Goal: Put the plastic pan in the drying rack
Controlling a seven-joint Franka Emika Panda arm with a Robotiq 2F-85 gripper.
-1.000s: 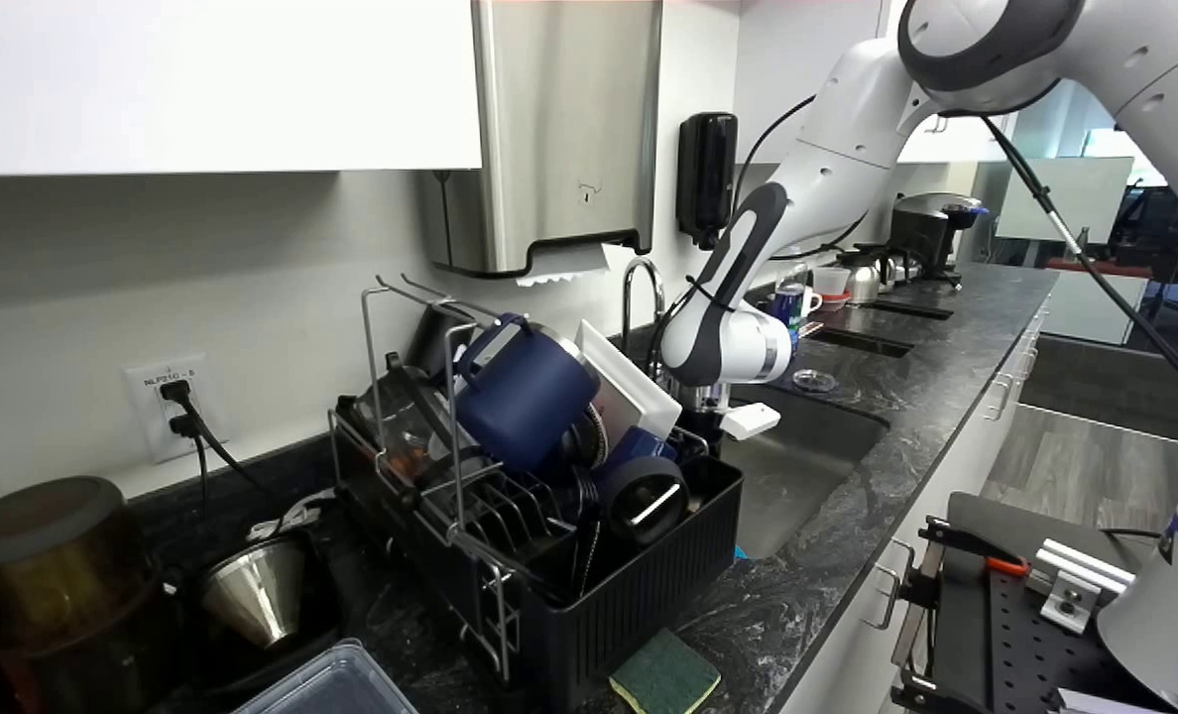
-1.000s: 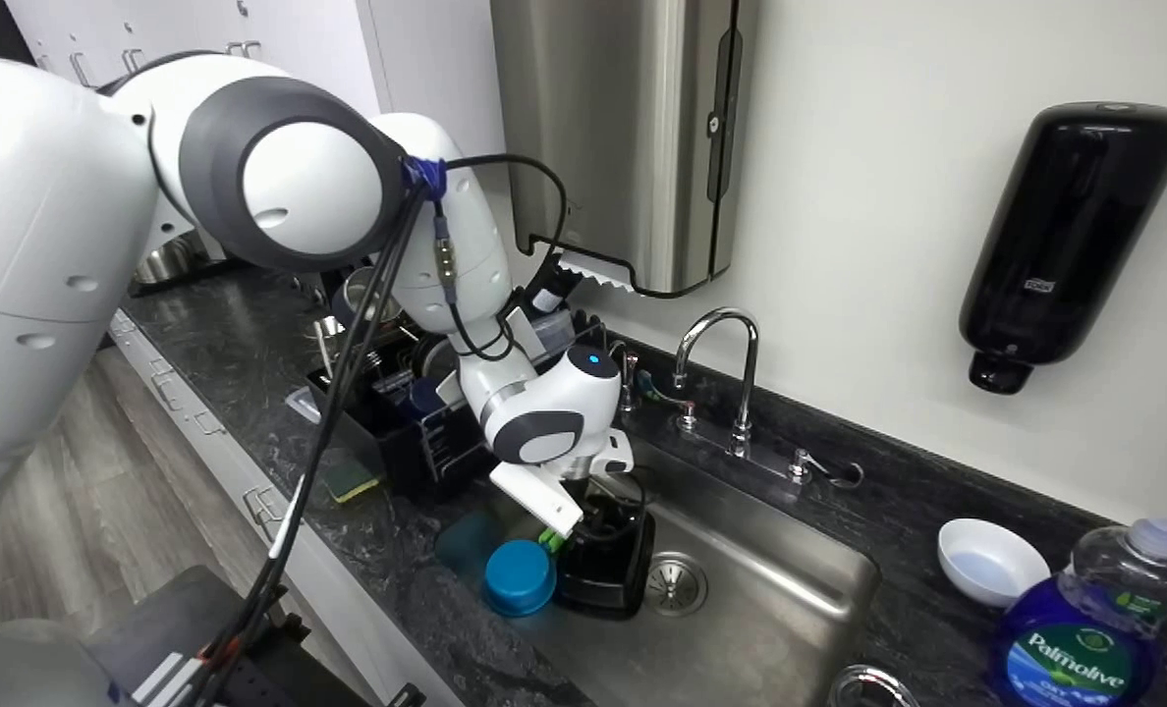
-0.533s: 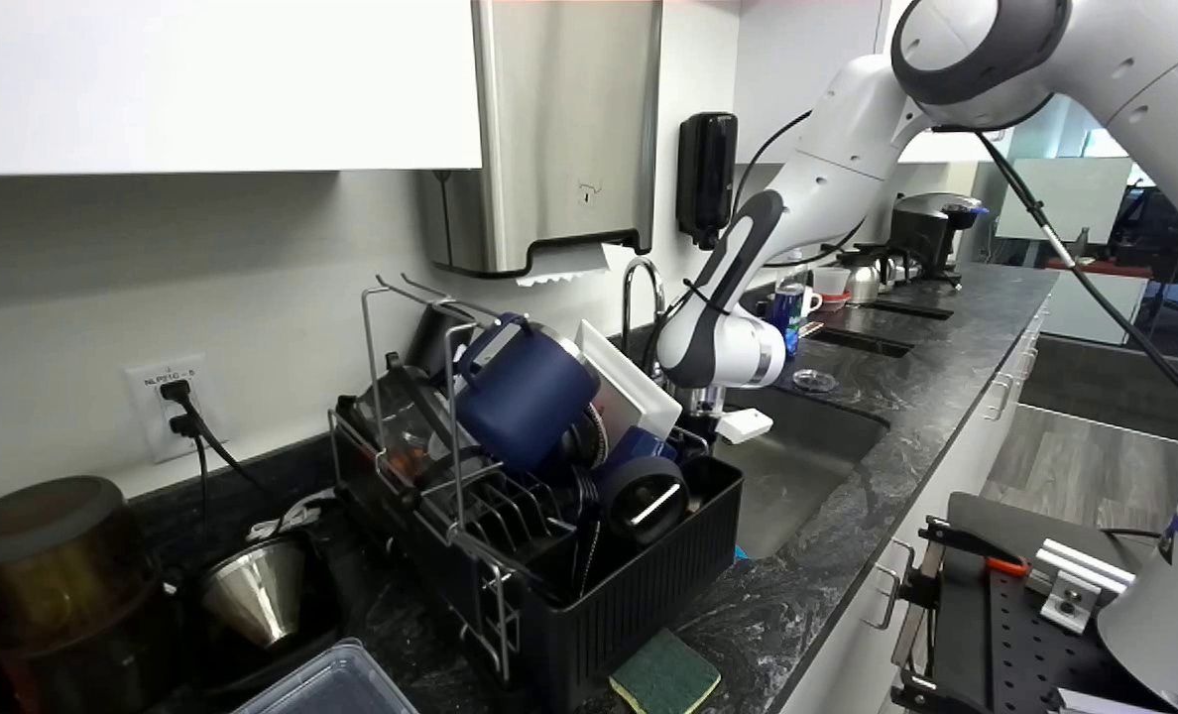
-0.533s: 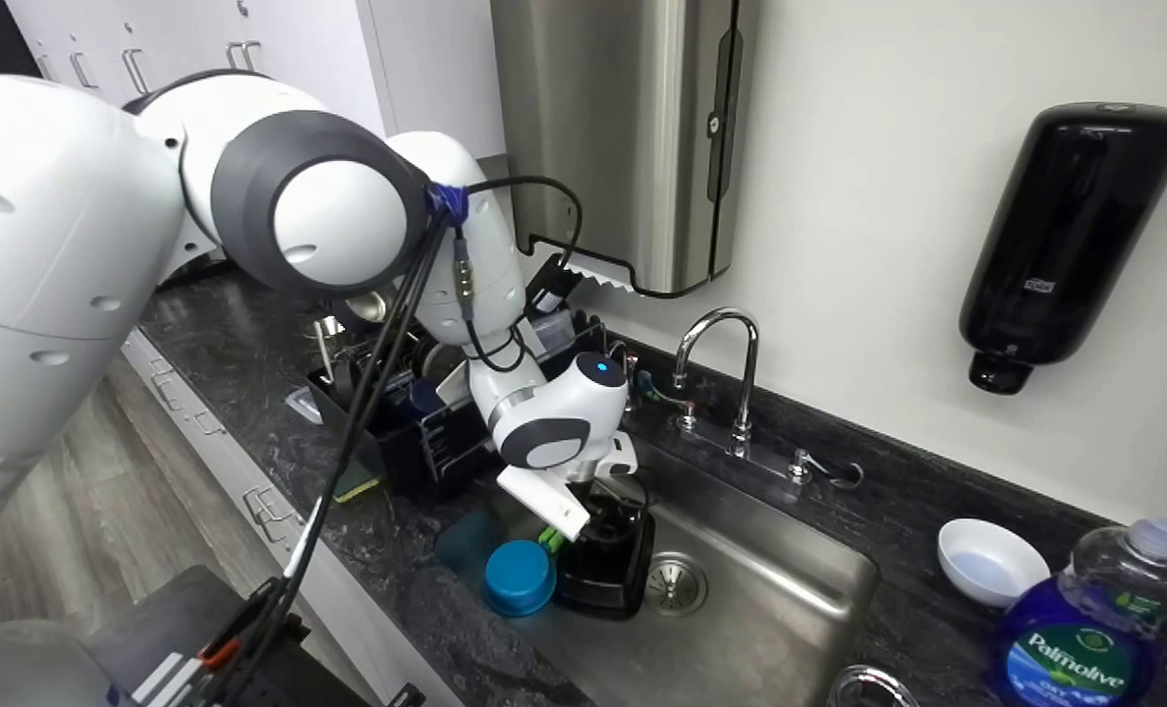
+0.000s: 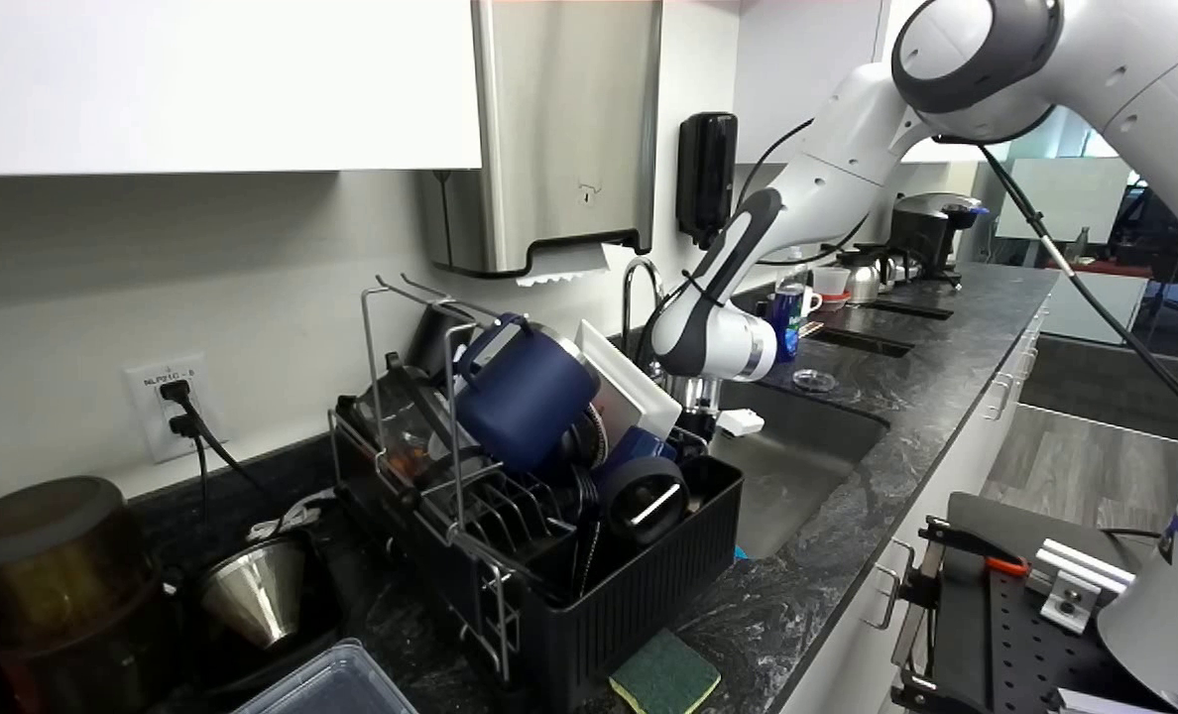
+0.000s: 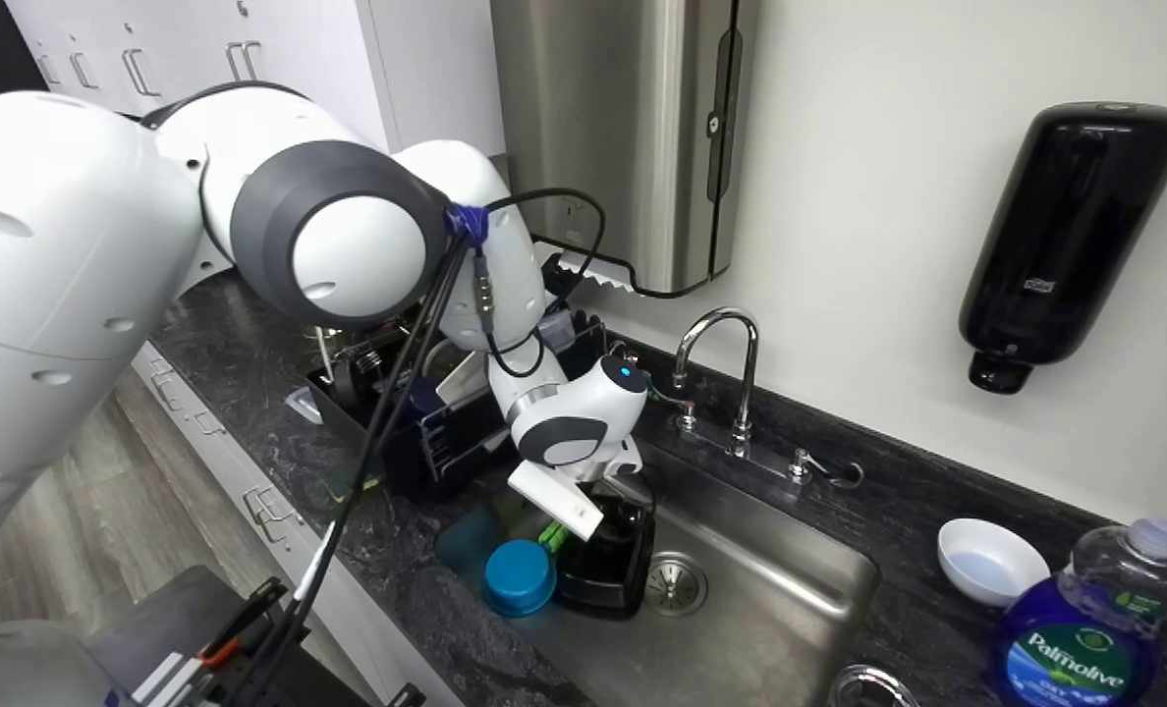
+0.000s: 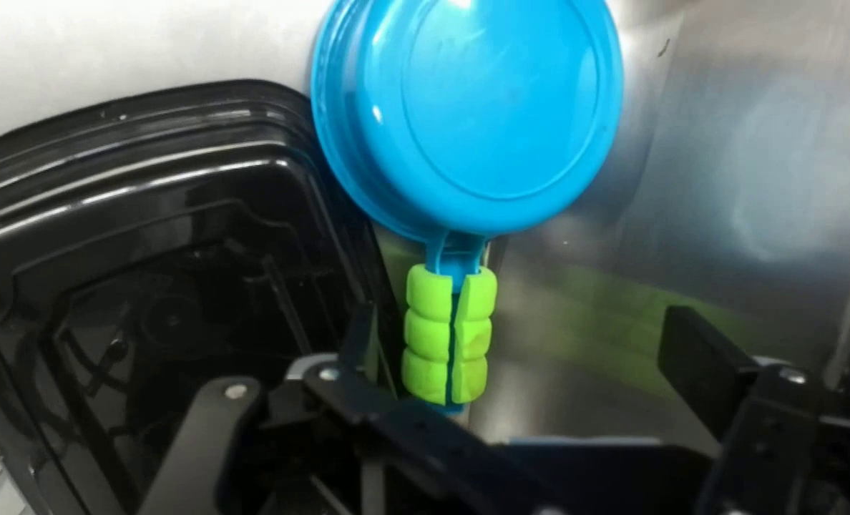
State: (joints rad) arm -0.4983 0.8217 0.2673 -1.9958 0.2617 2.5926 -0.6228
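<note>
- The stainless-steel sink is adjoining the large black wire-frame drying rack.
- The black two-fingered tool is hanging wide over the sink, empty.
- The round cyan plastic pan is lying bottom-up in the sink.
- Its green handle is showing between the fingertips: reaching is seemingly the step, next calling for centring, lowering, closing.

Open sink right of the pan handle in the wrist view, black container close on its left.
</note>
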